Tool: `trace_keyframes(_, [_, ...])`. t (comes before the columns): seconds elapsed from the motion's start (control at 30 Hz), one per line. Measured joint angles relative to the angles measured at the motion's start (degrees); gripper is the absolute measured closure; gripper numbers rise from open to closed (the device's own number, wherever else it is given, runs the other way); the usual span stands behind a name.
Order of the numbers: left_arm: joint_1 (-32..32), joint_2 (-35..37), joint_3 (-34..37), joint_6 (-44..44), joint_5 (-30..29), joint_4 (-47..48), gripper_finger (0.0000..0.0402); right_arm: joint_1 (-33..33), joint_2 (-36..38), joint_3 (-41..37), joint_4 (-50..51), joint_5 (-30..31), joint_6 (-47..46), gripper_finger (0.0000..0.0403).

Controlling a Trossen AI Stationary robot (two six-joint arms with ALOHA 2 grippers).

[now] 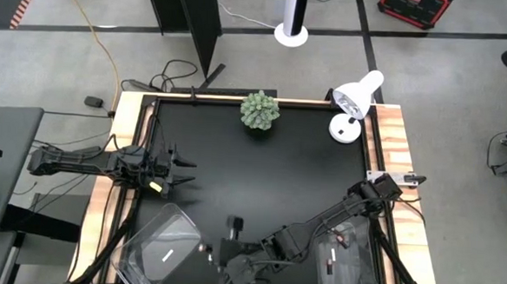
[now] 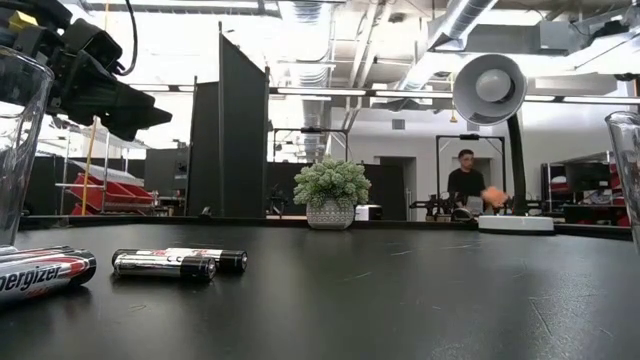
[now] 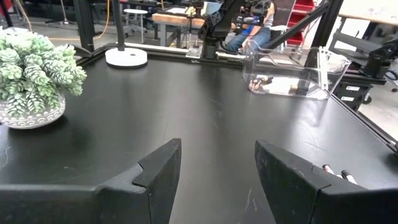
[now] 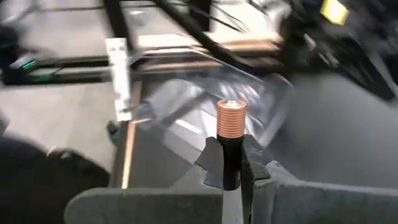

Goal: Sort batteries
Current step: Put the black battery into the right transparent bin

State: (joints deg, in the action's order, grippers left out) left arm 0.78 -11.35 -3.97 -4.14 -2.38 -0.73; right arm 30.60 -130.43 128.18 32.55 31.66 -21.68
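Right gripper [image 4: 231, 163] has its jaws pinching a dark, copper-ended battery [image 4: 231, 140] low down, so it could easily tip out. Left gripper [image 3: 217, 163] waits with jaws spread over the black tabletop [image 3: 186, 106].

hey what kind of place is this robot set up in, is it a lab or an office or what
Most likely a robotics lab or workshop. The low view shows exposed ceiling ducts, dark partition panels and a person at a bench with more equipment. On the black table, the right end effector grips a battery.

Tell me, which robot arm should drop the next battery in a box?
The right. Its pincer already grips a copper-topped battery near the front clear bins. The left pincer waits open and empty at the table's left side.
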Motion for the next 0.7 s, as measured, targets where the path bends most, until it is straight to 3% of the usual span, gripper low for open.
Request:
trace_keyframes(0.27, [0.0,0.0,0.0,0.2,0.0,0.0,0.0201,-0.5,0.0,0.0,17.6,7.3,-26.5,0.0387])
trace_keyframes(0.6, [0.0,0.0,0.0,0.6,0.0,0.0,0.0201,5.3,0.4,0.0,52.3,6.6,-61.7,0.0387])
trace_keyframes(0.7, [0.0,0.0,0.0,0.7,0.0,0.0,0.0201,8.9,1.6,0.0,57.7,5.0,-71.3,0.0387])
